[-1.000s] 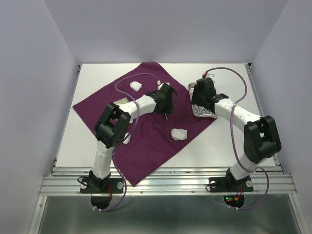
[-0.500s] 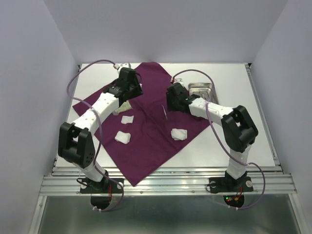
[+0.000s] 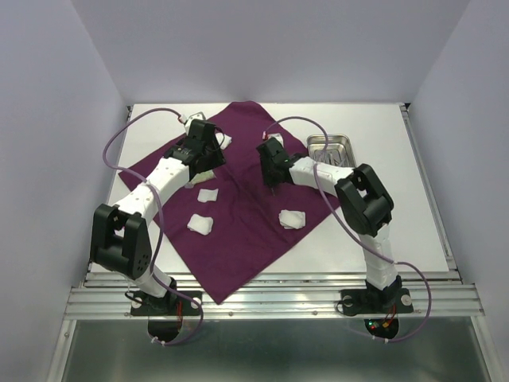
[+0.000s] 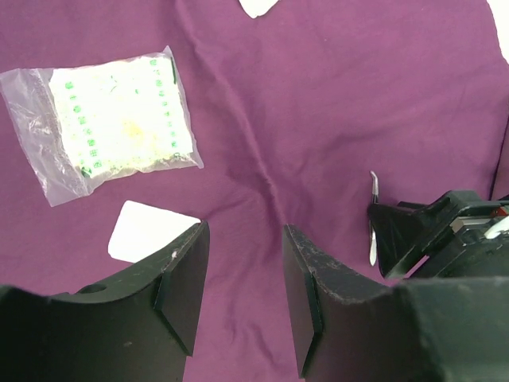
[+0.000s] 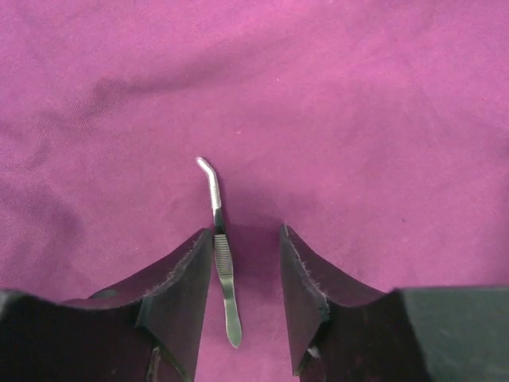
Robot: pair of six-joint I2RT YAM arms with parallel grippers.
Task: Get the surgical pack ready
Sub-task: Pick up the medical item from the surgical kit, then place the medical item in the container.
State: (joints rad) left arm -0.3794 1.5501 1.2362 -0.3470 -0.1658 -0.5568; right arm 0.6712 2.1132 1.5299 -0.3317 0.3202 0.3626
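Note:
The deep-purple cloth (image 3: 246, 231) lies spread on the table. My right gripper (image 5: 245, 239) is low over its middle and open. Silver tweezers (image 5: 223, 270) lie between the jaws, against the left finger and apart from the right one. My left gripper (image 4: 245, 239) hovers open and empty over the cloth's far-left part. Next to it are a clear packet of gauze (image 4: 111, 119) and a white gauze wad (image 4: 151, 231). More gauze wads (image 3: 200, 224) (image 3: 292, 218) sit on the cloth. The steel tray (image 3: 343, 142) stands at the cloth's right corner.
Silver instruments (image 3: 330, 155) lie in the tray. Another white wad (image 3: 224, 140) sits by the left wrist near the cloth's far edge. Purple cables loop above both arms. White walls close the table at the back and sides.
The left arm swung from the cloth's centre to its far-left part. The right arm came from the tray to the cloth's centre, and its jaws have narrowed around the tweezers.

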